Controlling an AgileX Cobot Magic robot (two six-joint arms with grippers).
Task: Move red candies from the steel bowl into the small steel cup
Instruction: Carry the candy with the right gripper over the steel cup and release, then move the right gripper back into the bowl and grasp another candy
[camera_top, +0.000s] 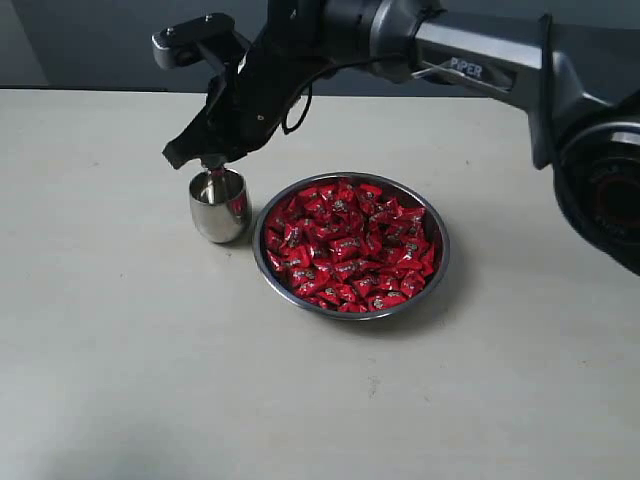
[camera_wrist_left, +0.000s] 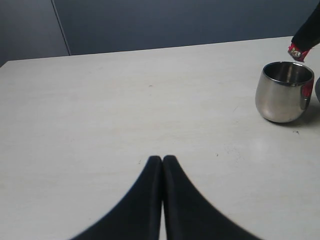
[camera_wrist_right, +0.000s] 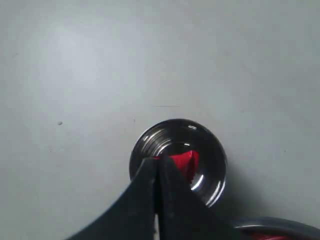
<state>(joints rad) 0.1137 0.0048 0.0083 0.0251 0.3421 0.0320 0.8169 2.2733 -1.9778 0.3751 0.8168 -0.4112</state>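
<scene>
our right gripper (camera_top: 213, 162) hangs just above the small steel cup (camera_top: 220, 207), jaws pinched on one red candy (camera_wrist_left: 298, 51). more red candies (camera_top: 350, 245) fill the steel bowl (camera_top: 442, 268) just beside the cup. our left gripper (camera_wrist_left: 162, 161) is closed, empty, over the table (camera_wrist_left: 100, 110).

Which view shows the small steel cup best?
Left wrist view: the small steel cup stands whole, unblocked. Exterior: the right gripper hangs over its mouth. Right wrist: only its mouth from above.
</scene>
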